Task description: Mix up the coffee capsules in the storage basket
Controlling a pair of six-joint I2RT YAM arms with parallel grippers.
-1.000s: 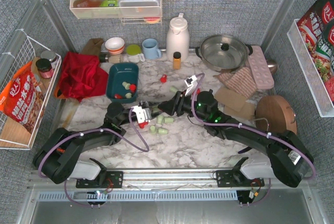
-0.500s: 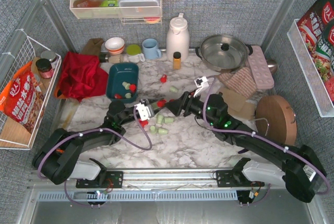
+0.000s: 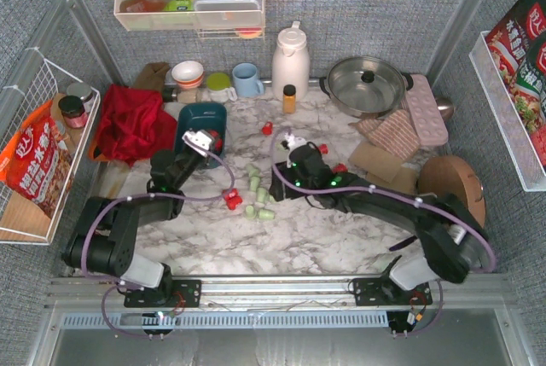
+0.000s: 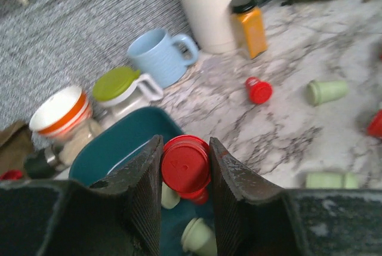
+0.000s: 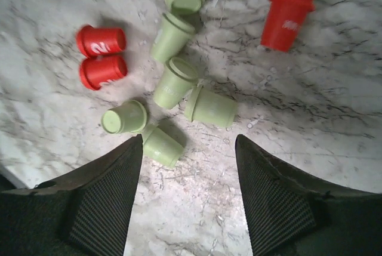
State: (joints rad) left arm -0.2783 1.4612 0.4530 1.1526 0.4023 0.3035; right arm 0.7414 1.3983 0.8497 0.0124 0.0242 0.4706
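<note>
the left gripper point(image 4: 185, 148) has left the middle of the table point(image 5: 310, 125) and swung back to the basket point(image 4: 125, 139) - a second ago it was high above the loose pods. it now hangs over the basket's near end, jaws drawn in narrow around a red capsule point(image 4: 186, 169), which sits pinched between the two fingers with its flat end towards the camera. below it a few pods already lie in the basket, at least two of them green. so one more red looks about to join them, which is what the mixing needs; it has not been let go yet.

the right gripper point(image 5: 189, 142) has pulled in from its longer reach and now hovers low over the green capsules point(image 5: 173, 83) - six or so, tipped over and bunched together. its jaws have spread and stand wide, holding nothing. a red pair point(image 5: 101, 56) lies just beside the bunch, and a lone red point(image 5: 286, 20) stands apart on the other side.

my reading: the arms are taking turns, the left one delivering while the right one lines up a green. plenty of pods are still out on the table, so the job is early to midway.
</note>
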